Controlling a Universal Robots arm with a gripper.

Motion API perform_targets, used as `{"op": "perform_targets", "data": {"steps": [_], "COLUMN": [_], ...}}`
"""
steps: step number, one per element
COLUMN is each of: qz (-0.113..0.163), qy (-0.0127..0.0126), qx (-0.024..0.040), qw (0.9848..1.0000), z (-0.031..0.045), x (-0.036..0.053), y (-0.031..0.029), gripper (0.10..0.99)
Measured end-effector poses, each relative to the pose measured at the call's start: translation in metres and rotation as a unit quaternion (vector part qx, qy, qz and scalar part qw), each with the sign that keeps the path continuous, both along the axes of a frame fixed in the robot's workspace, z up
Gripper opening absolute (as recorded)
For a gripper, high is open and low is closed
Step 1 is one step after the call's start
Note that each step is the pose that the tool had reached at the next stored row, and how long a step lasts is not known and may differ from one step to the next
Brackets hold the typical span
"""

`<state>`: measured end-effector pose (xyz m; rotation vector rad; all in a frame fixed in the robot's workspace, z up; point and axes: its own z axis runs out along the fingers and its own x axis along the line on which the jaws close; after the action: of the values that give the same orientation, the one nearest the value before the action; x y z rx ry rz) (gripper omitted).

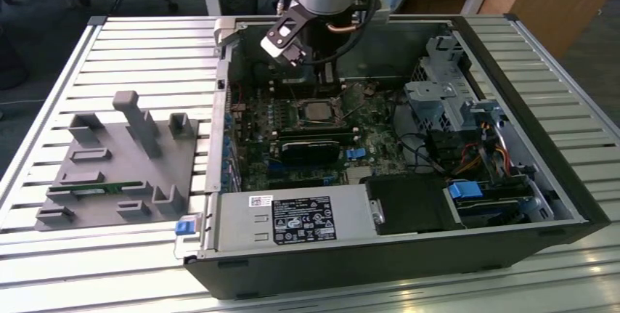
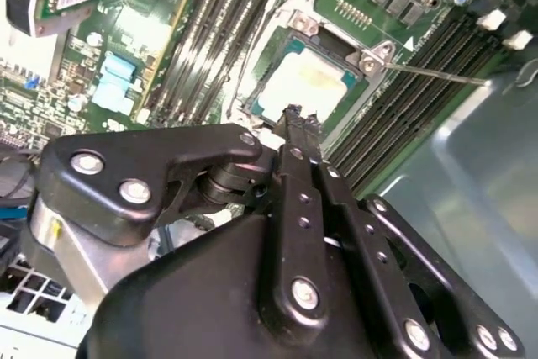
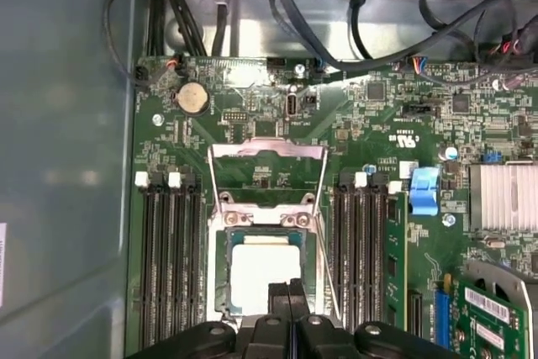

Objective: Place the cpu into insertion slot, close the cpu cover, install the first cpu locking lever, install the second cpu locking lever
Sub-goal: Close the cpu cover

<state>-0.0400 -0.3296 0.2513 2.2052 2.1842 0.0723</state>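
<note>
The cpu (image 3: pixel 262 279) lies flat in the insertion slot (image 3: pixel 222 268), its silver-grey top facing up; it also appears in the second wrist view (image 2: pixel 307 81) and in the exterior view (image 1: pixel 315 112). The cpu cover (image 3: pixel 267 155) is swung open and lies back off the socket, green board showing through its square opening. Thin wire locking levers stand free at each side of the socket (image 3: pixel 324 233) (image 2: pixel 437 75). My gripper (image 3: pixel 288 292) (image 2: pixel 294 115) hovers over one edge of the chip, fingers shut with nothing between them. In the exterior view the gripper (image 1: pixel 293 53) hangs inside the case, behind the socket.
Long black memory slots (image 3: pixel 172 258) (image 3: pixel 361 250) flank the socket. Cables (image 3: pixel 319 31) run along the case wall. A grey power supply box (image 1: pixel 290 218) and drive bays (image 1: pixel 455 102) fill the case. A grey parts fixture (image 1: pixel 116 160) sits on the slatted table at the exterior view's left.
</note>
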Motion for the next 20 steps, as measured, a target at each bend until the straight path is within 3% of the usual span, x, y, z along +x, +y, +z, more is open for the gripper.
{"op": "perform_targets", "data": {"steps": [5, 7, 9, 12, 14, 15, 18, 20], "qz": [0.0, 0.0, 0.0, 0.0, 0.0, 0.0, 0.0, 0.001], "qy": [0.0036, 0.0061, 0.0081, 0.0094, 0.0102, 0.0112, 0.018, 0.0201], "qx": [0.0, 0.0003, 0.0006, 0.0006, 0.0007, 0.0007, 0.001, 0.0026], "qw": [1.0, 1.0, 1.0, 1.0, 0.9999, 0.9999, 0.9998, 0.9998], "z": [-0.0001, -0.0001, 0.0021, 0.0085, 0.0086, 0.0086, 0.0085, 0.0083], "x": [0.0134, 0.0201, 0.0215, 0.0226, 0.0248, 0.0277, 0.0383, 0.0433], "y": [-0.0001, -0.0001, -0.0001, -0.0001, 0.0, 0.0, 0.0001, 0.0001], "gripper": [0.106, 0.106, 0.106, 0.106, 0.106, 0.106, 0.106, 0.106]}}
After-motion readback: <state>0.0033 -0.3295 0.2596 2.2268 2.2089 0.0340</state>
